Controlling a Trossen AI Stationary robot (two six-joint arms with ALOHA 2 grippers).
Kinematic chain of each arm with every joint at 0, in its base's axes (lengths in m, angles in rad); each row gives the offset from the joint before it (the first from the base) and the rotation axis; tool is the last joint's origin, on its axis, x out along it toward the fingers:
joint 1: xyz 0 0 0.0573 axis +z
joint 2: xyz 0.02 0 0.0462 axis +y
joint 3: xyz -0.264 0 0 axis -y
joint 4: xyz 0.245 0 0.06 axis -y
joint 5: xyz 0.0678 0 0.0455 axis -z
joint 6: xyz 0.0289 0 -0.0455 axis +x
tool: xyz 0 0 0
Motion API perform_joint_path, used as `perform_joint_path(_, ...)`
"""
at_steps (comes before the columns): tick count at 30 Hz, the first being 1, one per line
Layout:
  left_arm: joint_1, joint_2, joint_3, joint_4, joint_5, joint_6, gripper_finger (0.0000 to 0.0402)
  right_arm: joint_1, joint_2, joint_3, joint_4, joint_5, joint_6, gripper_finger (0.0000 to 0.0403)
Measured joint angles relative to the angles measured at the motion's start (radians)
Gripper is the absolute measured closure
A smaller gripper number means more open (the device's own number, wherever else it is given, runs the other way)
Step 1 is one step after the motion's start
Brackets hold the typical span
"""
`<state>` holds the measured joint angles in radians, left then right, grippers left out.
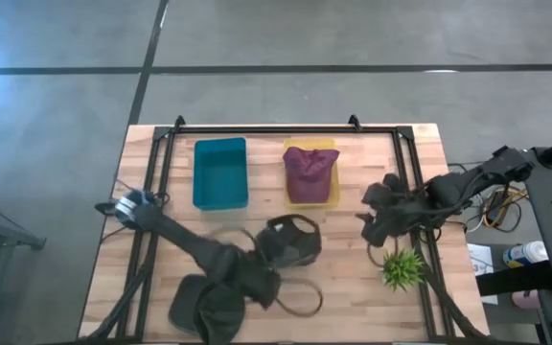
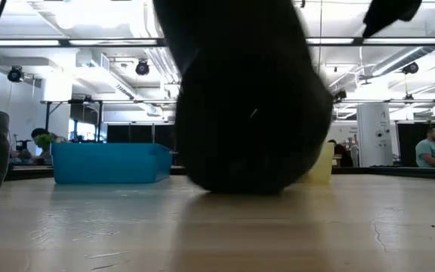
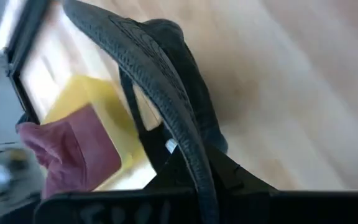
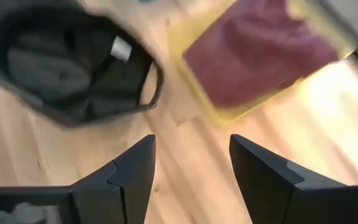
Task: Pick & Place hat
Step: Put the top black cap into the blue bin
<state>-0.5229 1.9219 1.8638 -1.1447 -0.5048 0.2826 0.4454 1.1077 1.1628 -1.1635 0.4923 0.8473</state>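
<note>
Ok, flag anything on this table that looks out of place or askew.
The dark cap is upside down, its inside facing up, gripped at the rim by the left gripper. Another dark hat lies crumpled at the table's near edge. The maroon hat sits in the yellow bin; the blue bin holds nothing.

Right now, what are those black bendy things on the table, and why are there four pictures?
They are two robot arms with pinching grippers. One camera looks down from above, one sits at table height, and one rides on each wrist. On the wooden table lie a blue bin, a yellow bin holding a maroon hat, a small green plant, and another dark hat. The left gripper holds a dark cap. The right gripper is open, holding nothing, near the yellow bin.
</note>
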Motion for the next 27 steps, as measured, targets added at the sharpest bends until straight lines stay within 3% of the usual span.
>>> perform_joint_path(7,-0.102,0.206,0.210,-0.433,-0.001,0.067,0.0397,0.001,0.135,-0.102,0.180,-0.128,0.009,0.0200)
perform_joint_path(10,-0.121,0.235,0.248,-0.417,0.142,-0.044,0.0397,0.000,0.195,-0.140,0.287,-0.138,-0.013,0.0200)
perform_joint_path(12,-0.138,0.243,0.256,-0.429,0.154,-0.092,0.0397,-0.003,0.234,-0.164,0.373,-0.147,-0.017,0.0200)
perform_joint_path(15,-0.169,0.251,0.243,-0.426,0.062,-0.111,0.0397,-0.017,0.300,-0.192,0.510,-0.202,-0.016,0.0200)
perform_joint_path(19,-0.178,0.241,0.242,-0.426,-0.066,-0.026,0.0397,-0.041,0.388,-0.212,0.632,-0.263,0.014,0.0200)
perform_joint_path(24,-0.122,0.219,0.245,-0.426,-0.346,0.092,0.0397,-0.069,0.431,-0.201,0.538,-0.202,0.055,0.0200)
perform_joint_path(27,-0.096,0.202,0.248,-0.420,-0.546,0.010,0.0397,-0.074,0.405,-0.186,0.452,-0.137,0.091,0.0200)
